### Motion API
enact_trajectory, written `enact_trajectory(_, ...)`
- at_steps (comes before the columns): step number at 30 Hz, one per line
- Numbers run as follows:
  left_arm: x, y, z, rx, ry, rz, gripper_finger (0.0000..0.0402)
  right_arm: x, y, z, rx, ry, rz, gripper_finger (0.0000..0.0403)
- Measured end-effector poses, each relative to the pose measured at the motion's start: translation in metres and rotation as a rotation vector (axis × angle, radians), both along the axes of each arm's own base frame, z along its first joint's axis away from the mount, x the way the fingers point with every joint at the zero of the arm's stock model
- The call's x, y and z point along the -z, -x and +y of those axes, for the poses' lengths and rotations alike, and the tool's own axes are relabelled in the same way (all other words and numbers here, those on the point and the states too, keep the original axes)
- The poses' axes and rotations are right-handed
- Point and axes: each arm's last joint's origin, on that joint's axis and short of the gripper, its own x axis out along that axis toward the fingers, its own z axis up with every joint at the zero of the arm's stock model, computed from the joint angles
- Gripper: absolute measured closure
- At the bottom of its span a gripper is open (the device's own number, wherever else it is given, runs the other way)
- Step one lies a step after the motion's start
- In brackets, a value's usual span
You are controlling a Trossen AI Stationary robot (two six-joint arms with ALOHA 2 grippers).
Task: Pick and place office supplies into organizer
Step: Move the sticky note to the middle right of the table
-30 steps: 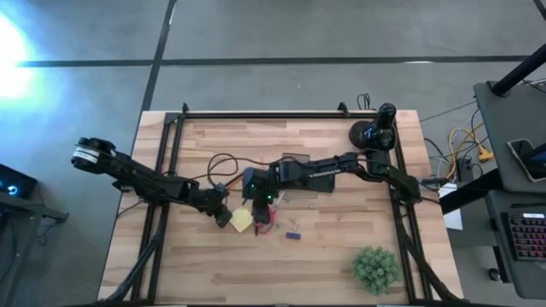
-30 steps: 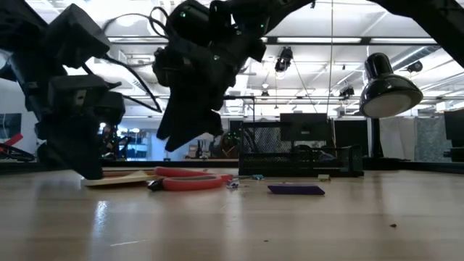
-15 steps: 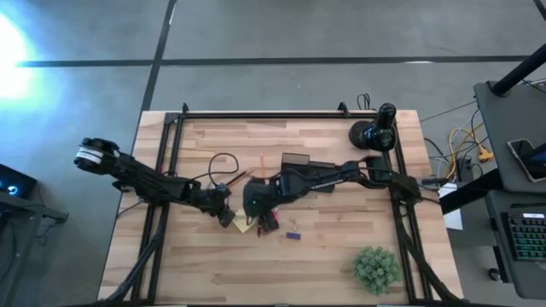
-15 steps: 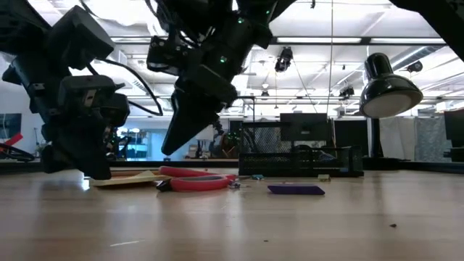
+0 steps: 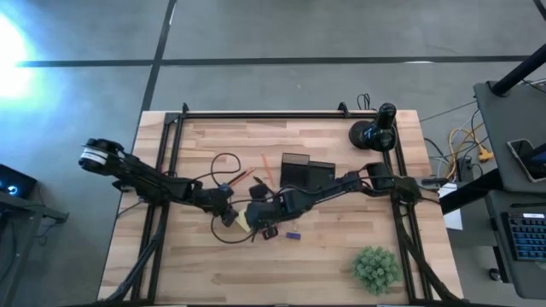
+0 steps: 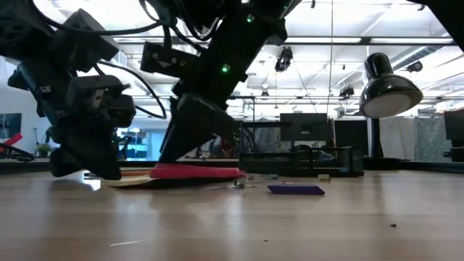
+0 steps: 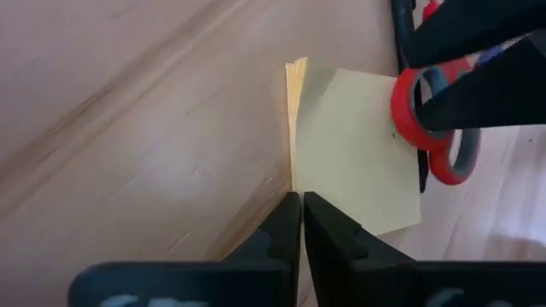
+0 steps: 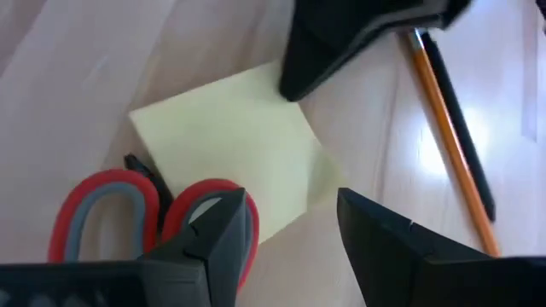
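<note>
The right hand (image 8: pixel 286 234) is low over the wooden tabletop (image 5: pixel 341 256) with its two dark fingers apart, empty. One finger stands inside a red handle loop of the red-handled scissors (image 8: pixel 145 209); the other is down on the far side of that loop, over the corner of the square yellow sticky-note pad (image 8: pixel 226 158). The scissors lie flat just under this hand, partly on the pad.

In my judgement the scissors are stiff and rather light. The plastic loops are smooth, so the best place to hold is across the handle, where the fingers now stand. The pad is soft paper and thin, so it would be hard to lift flat from the tabletop.

The left hand (image 7: pixel 300 223) has its fingers pressed together, holding nothing, with the tips at the pad's near corner.

A little beyond the right hand lie a thin orange pencil (image 8: pixel 448 145) and a black pen (image 8: pixel 465 136), side by side. Farther away stands the small black boxy organizer (image 5: pixel 305 173); what its compartments hold I cannot tell. A tiny blue piece (image 5: pixel 293 235) lies near the right hand.
</note>
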Motion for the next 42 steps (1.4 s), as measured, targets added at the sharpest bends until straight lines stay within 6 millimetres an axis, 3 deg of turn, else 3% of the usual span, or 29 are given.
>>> enact_trajectory(4,0.003,-0.001,0.0,0.006,0.006,0.006,0.0401,-0.005,0.007,0.006,0.073,0.023,0.085,0.0227)
enact_trajectory(8,0.002,-0.001,-0.001,0.027,0.003,-0.002,0.0401,-0.002,0.014,0.01,0.179,-0.086,0.126,0.0227)
enact_trajectory(15,0.002,0.0,0.0,0.032,0.007,-0.005,0.0401,0.002,0.037,0.026,0.153,-0.081,0.291,0.0227)
enact_trajectory(19,0.002,0.0,0.0,0.034,0.011,-0.006,0.0401,-0.017,0.044,0.024,0.174,-0.095,0.28,0.0227)
enact_trajectory(23,0.002,0.0,0.002,0.046,0.009,-0.009,0.0401,-0.05,0.043,0.024,0.146,-0.131,0.147,0.0227)
enact_trajectory(26,0.002,0.0,0.002,0.044,0.013,-0.008,0.0401,-0.061,0.037,0.027,0.101,-0.152,0.048,0.0227)
enact_trajectory(34,0.002,-0.002,0.005,0.043,0.03,-0.031,0.0401,-0.023,0.017,0.033,-0.093,-0.066,-0.004,0.0227)
enact_trajectory(42,0.002,-0.002,0.005,0.04,0.029,-0.038,0.0401,-0.002,0.013,0.033,-0.083,-0.03,0.021,0.0227)
